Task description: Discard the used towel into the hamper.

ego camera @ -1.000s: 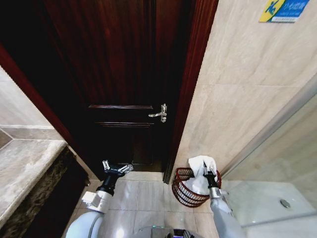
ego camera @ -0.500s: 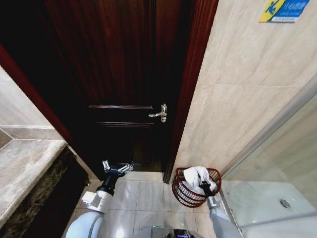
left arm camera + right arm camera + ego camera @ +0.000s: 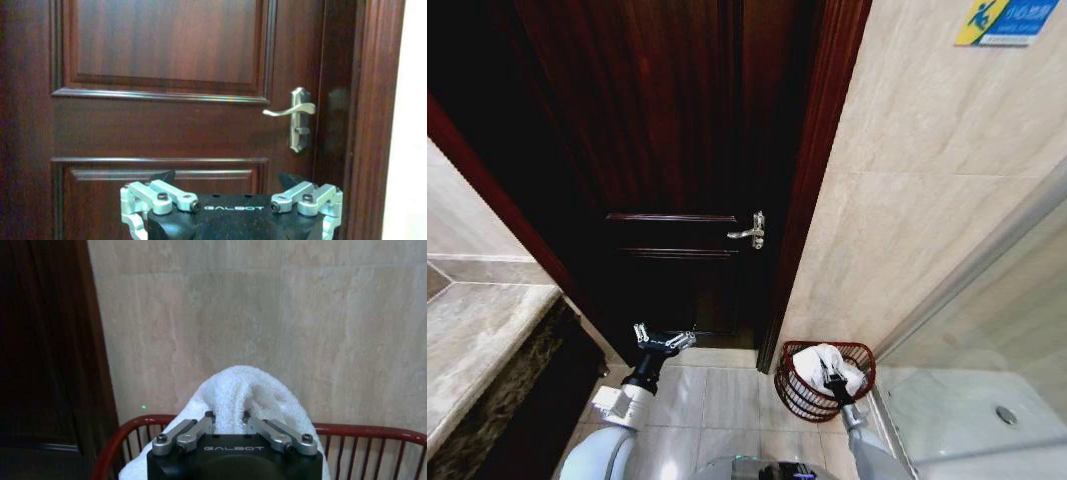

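Gripping: right gripper (image 3: 227,416) clenched on the white towel (image 3: 248,390); fingers (image 3: 193,431) pinch a fold at the towel's top, narrow gap between them.
Right gripper position: low over the hamper (image 3: 799,385), inside its rim in the head view, at (image 3: 831,376).
Towel: bunched, sitting within the hamper (image 3: 127,432), upper part rising above the red rim; in the head view the towel (image 3: 815,358) fills much of the basket mouth.
Hamper location: on the tiled floor (image 3: 727,395), in the corner between the door frame (image 3: 812,190) and the beige tiled wall (image 3: 907,200); just beside both.
Left gripper: (image 3: 665,340) parked, held off to the left in front of the dark wooden door (image 3: 657,130), fingers spread wide, holding nothing; in the wrist view the left gripper (image 3: 230,192) faces the door panel.
Around: silver lever handle (image 3: 749,229) on the door, above and left of the hamper; stone counter (image 3: 477,340) far left; glass shower panel (image 3: 987,330) right.
Obstructions: door frame and wall close behind the hamper.
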{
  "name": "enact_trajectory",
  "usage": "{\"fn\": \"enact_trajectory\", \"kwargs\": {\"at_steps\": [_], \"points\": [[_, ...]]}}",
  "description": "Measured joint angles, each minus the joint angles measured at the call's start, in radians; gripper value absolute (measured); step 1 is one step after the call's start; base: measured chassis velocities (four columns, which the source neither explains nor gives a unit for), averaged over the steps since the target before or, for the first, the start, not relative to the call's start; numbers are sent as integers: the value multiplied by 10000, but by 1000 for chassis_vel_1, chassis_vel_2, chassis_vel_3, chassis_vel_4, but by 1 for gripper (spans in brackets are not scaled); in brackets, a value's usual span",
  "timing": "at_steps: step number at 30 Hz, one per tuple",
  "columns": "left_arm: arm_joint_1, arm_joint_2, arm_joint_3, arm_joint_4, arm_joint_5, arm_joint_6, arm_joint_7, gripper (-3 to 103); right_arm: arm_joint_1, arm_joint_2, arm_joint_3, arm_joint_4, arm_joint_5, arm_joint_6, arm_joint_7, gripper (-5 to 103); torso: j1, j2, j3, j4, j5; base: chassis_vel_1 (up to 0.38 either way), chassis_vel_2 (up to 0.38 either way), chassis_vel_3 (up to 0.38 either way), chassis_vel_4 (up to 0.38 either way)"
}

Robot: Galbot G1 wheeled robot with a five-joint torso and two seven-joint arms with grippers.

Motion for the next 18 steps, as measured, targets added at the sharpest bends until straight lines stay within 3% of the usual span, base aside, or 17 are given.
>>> {"fn": "enact_trajectory", "kwargs": {"at_steps": [12,18], "points": [[0,0,0,0,-1,0,0,100,385,-59,200,-1073,-1821,0,99,12,-6,0,-1,-1,-1,-41,31,33,-32],[0,0,0,0,0,0,0,100,570,-145,269,-967,-3282,-395,270,12,-3,0,-1,1,0,0,0,0,0]]}}
